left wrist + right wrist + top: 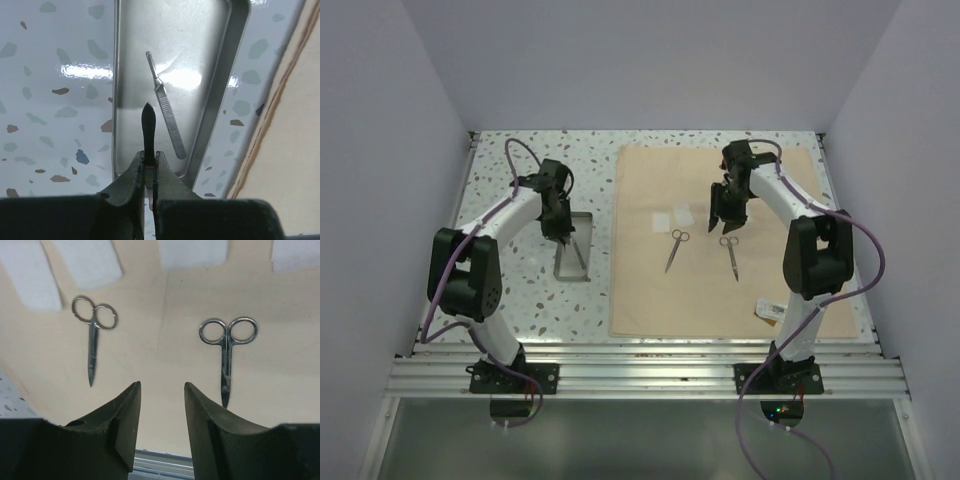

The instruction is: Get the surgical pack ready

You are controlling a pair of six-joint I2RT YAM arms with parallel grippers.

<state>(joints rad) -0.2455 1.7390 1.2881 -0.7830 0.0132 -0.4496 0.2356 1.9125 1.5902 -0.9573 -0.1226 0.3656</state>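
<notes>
Left wrist view first: my left jaws [148, 157] are clamped on a slim dark-tipped tool [148, 120], seen edge-on, so I cannot tell what kind it is. It hangs over the near end of the grey metal tray [220, 115], where a thin scalpel handle lies slantwise on the tray floor, apart from the held tool. The tray sits on the speckled counter [50, 100], just beside the edge of the tan cloth sheet [295, 150].

On the right wrist camera my right jaws [162, 390] stand apart with nothing between them, above bare cloth. Two pairs of steel scissors flank that gap: the left scissors [92, 340] and the right scissors [227, 355], both with their rings away from me. Beyond them lie the white gauze squares [87, 262] (four patches, cut off by the frame).

From overhead, the small white packet [769, 309] rests near the cloth's near right corner, partly hidden by my right arm [810, 260].
</notes>
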